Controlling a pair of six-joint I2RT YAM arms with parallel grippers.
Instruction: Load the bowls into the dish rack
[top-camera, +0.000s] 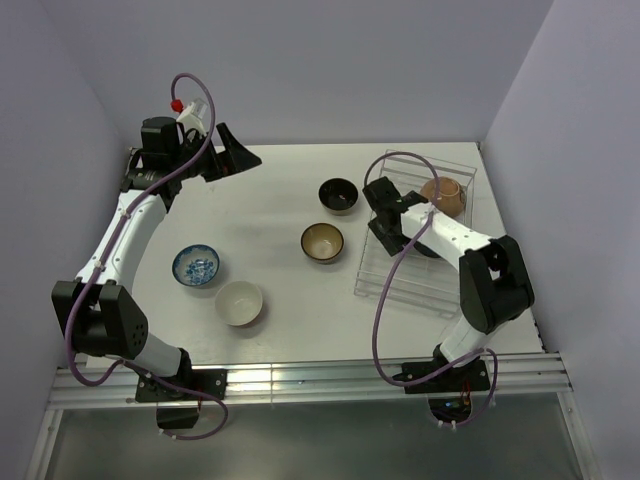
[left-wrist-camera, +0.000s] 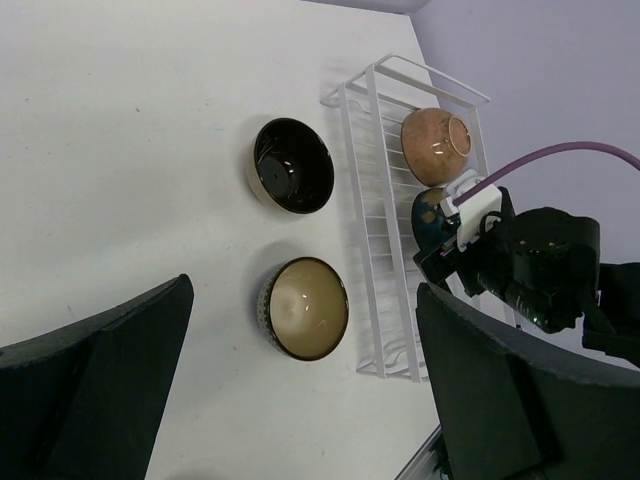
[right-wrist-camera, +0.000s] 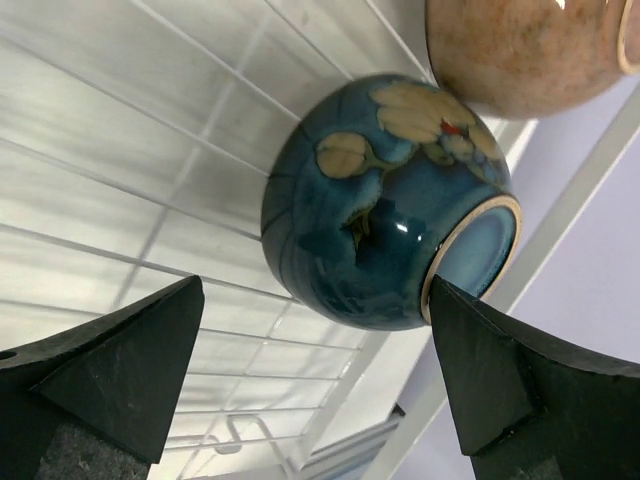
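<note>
Gaping empty, both jaws; ahead of the right pair, a glazed blue bowl (right-wrist-camera: 380, 210) looks slick, brittle; grip its rim.

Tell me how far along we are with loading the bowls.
Done: two of six are in the dish rack, the speckled tan bowl and the dark blue bowl. In hand: nothing; the right gripper hovers open over the dark blue bowl, and the left gripper is open and empty. Left: the black bowl, brown-lined bowl, blue-patterned bowl and cream bowl, all on the table.
</note>
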